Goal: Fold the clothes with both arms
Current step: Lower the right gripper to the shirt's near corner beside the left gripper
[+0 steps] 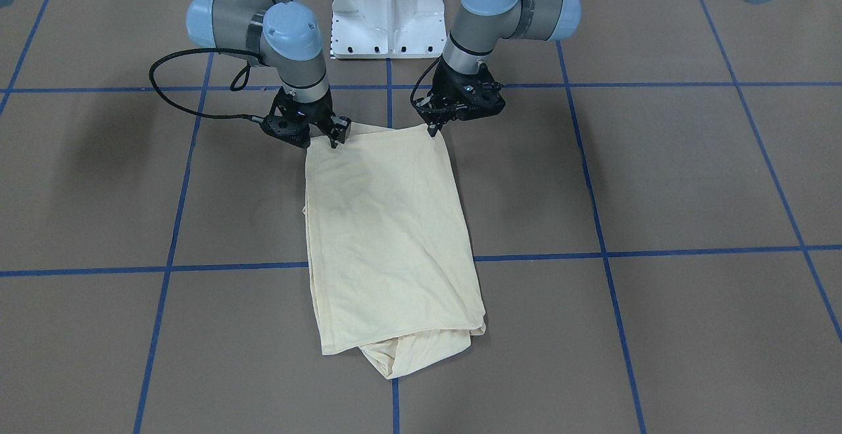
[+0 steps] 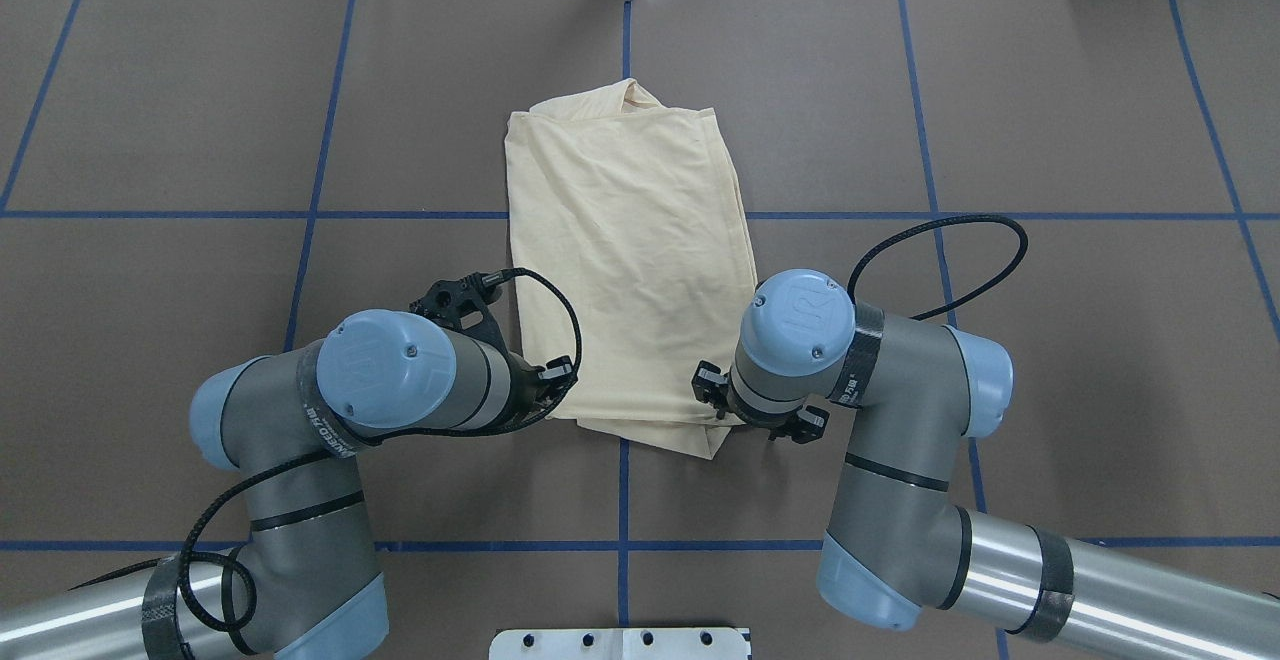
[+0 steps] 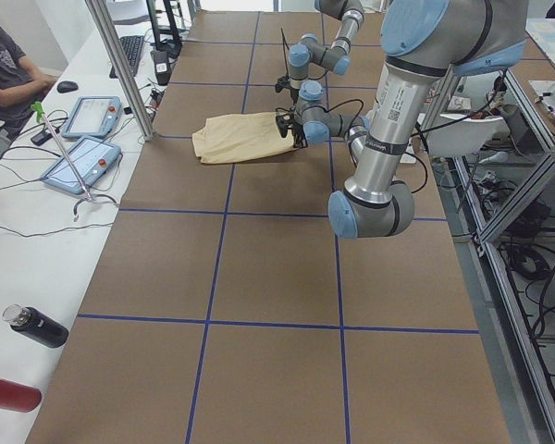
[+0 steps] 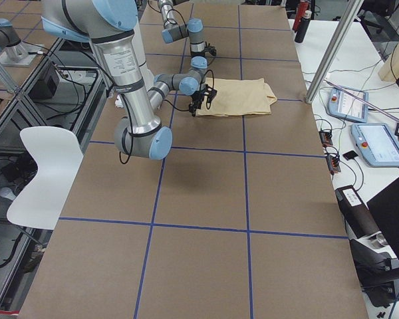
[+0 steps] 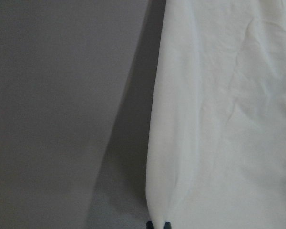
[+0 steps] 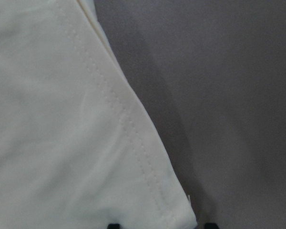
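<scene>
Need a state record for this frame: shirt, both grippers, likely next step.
garment: pale cream T-shirt, folded into a long narrow rectangle, flat on the table
print: not visible
far end: bunched fabric pokes out from under the edge away from the robot
left gripper: at one near corner, fingertips closed on a pinch of fabric
right gripper: at the other near corner, jaws apart, hemmed corner between them
next, likely: right gripper closes, then both carry the near edge toward the far end
</scene>
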Robot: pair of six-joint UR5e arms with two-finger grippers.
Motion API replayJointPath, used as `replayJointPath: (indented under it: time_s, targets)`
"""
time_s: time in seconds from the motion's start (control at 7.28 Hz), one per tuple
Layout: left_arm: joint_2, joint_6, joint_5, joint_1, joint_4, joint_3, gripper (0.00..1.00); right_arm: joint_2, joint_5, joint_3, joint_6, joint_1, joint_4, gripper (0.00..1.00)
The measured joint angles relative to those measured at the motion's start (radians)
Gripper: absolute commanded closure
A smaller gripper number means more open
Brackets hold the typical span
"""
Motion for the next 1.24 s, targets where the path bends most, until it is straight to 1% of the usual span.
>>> replayJointPath:
  time_s: [0.27, 0.41, 1.24]
  targets:
    - [0.000, 0.000, 0.000, 0.000, 0.000, 0.000, 1.00, 0.000, 0.000, -0.001, 0.005, 0.003, 0.000, 0.94]
    - [0.001, 0.001, 0.000, 0.000, 0.000, 0.001, 1.00, -0.001, 0.000, -0.001, 0.005, 0.005, 0.000, 1.00]
    - [0.000, 0.001, 0.000, 0.000, 0.000, 0.002, 1.00, 0.006, 0.003, 0.002, -0.002, 0.020, 0.000, 1.00]
